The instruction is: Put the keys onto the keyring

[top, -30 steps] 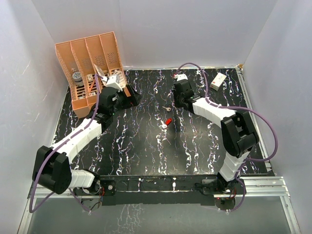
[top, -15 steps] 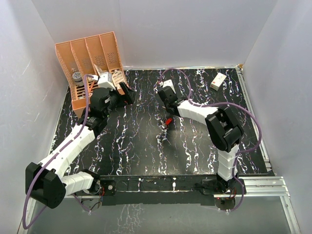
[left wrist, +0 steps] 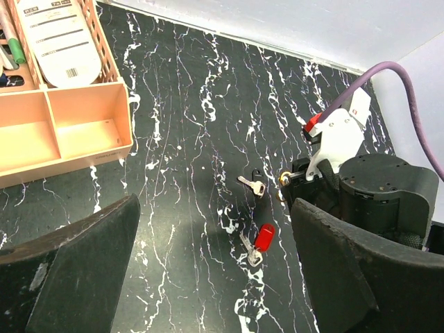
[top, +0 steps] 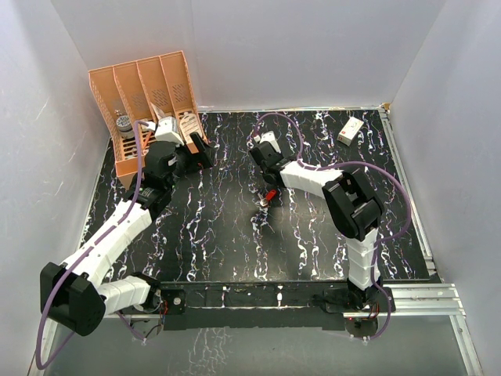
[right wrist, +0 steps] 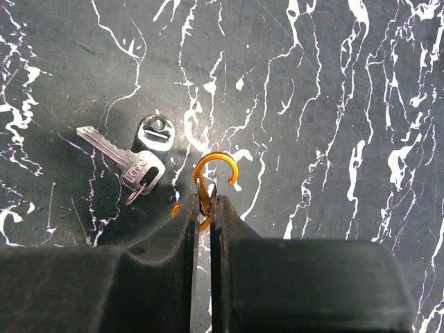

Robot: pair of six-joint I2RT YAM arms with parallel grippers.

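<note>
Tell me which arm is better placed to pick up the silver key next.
Probably the left. The right hand is shut on the keyring, while the left hand is open and free, with the silver key lying in view just ahead of it.

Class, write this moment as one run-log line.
right gripper: shut on keyring | left gripper: open | silver key: loose beside keyring | red-headed key: loose

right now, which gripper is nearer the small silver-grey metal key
Right. The right gripper, shut on the thin orange-gold metal keyring, sits just beside the silver-grey key; the left gripper hangs open farther off, near the peach plastic organiser.
</note>
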